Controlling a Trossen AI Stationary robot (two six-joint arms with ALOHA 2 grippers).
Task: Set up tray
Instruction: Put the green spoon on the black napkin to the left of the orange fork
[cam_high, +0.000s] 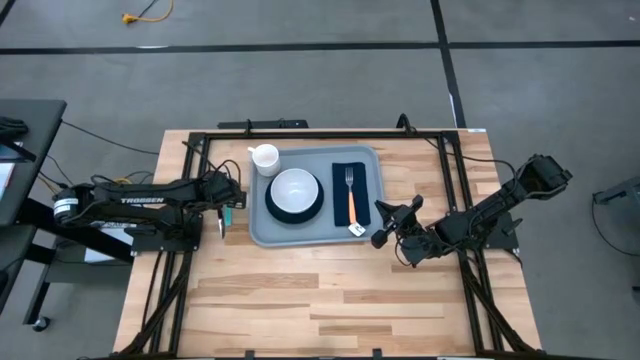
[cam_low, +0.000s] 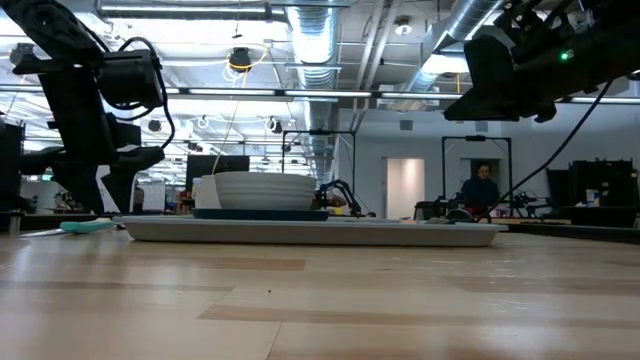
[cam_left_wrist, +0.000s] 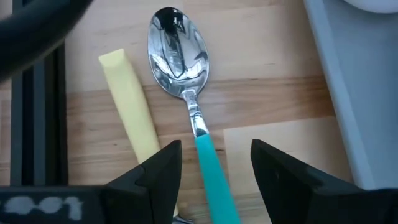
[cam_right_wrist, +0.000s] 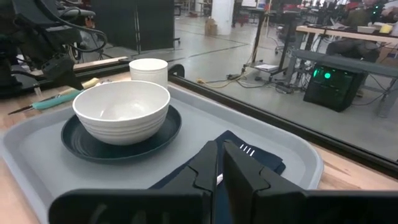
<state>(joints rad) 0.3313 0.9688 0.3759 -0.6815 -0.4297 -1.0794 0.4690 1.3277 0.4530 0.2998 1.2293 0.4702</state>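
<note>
A spoon (cam_left_wrist: 186, 81) with a teal handle lies flat on the wood, left of the grey-blue tray (cam_high: 372, 165). My left gripper (cam_left_wrist: 216, 155) slants down over it, open, one finger on either side of the teal handle without touching it. The tray holds a white bowl (cam_high: 294, 188) on a dark plate (cam_right_wrist: 155, 137), a white cup (cam_high: 265, 158), and a dark napkin (cam_high: 340, 205) with an orange-handled fork (cam_high: 351, 195) lying on it. My right gripper (cam_right_wrist: 221, 155) is shut, hanging roughly level by the tray's near right corner and holding nothing.
A pale yellow handle (cam_left_wrist: 130, 106) lies on the wood right beside the spoon. Black frame rails (cam_high: 200, 160) run along the table's left, far and right sides. Bare wood stretches from the tray to the table's near edge (cam_high: 320, 310).
</note>
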